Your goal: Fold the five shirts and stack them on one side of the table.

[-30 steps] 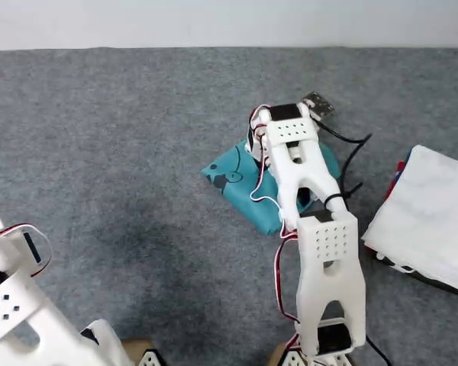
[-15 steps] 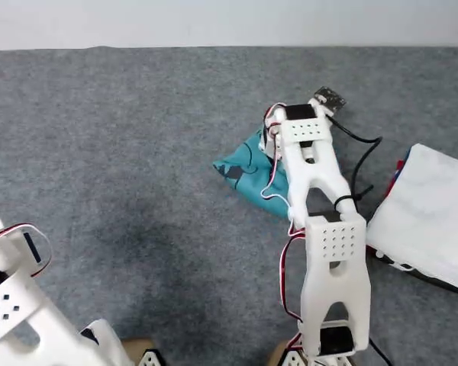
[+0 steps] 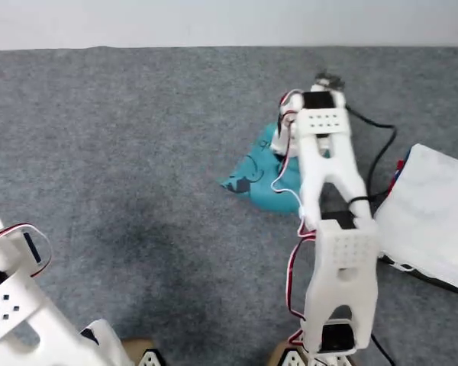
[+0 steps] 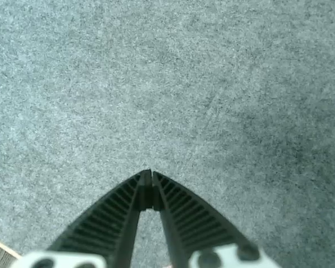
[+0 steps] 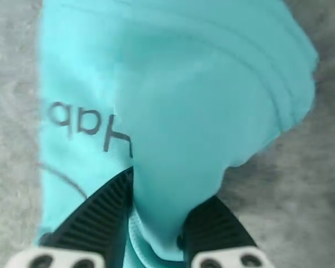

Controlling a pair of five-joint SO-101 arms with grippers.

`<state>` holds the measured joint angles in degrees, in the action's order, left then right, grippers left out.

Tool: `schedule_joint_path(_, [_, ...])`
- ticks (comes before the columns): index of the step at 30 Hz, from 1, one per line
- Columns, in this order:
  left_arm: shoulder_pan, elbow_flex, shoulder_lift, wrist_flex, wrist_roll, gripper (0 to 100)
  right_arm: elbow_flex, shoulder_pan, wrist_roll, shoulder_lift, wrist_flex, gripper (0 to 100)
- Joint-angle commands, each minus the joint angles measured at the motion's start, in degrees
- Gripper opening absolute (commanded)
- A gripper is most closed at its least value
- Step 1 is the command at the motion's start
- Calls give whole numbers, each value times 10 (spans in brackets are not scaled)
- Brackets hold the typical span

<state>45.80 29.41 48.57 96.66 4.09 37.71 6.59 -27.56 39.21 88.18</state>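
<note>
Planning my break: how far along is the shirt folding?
Done: a stack at the table's right edge, white shirt on top, coloured edges under it; the count is hidden. In hand: the right tool grips the teal shirt beside the stack. Remaining: placing it; the left tool rests shut over bare carpet.

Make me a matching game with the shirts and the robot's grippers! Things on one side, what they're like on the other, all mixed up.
Things:
1 teal shirt
2 white folded shirt
3 left gripper
4 right gripper

States:
A shut on nothing, over bare grey mat
B lying flat by the high view's right edge
C bunched up, held near its middle
D shut on teal cloth

Pairs: 1-C, 2-B, 3-A, 4-D
</note>
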Motion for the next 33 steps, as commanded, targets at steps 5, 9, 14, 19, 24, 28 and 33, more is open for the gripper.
schedule_joint_path(5, [2, -2, 8, -10, 6, 5, 3, -32, 65, -124, 92, 9])
schedule_joint_path(9, [2, -2, 8, -10, 6, 5, 3, -62, 78, -171, 135, 9])
schedule_joint_path(14, [2, -2, 8, -10, 6, 5, 3, -109, 126, -233, 144, 9])
schedule_joint_path(19, [0, -2, 8, -11, 6, 5, 0, -146, 180, -296, 145, 9])
schedule_joint_path(24, [0, -2, 8, -11, 6, 5, -1, -201, 231, -334, 145, 9])
schedule_joint_path(28, [0, -2, 8, -11, 6, 5, -1, -258, 274, -335, 145, 9])
schedule_joint_path(33, [0, -3, 8, -11, 6, 5, -19, -323, 309, -334, 145, 9])
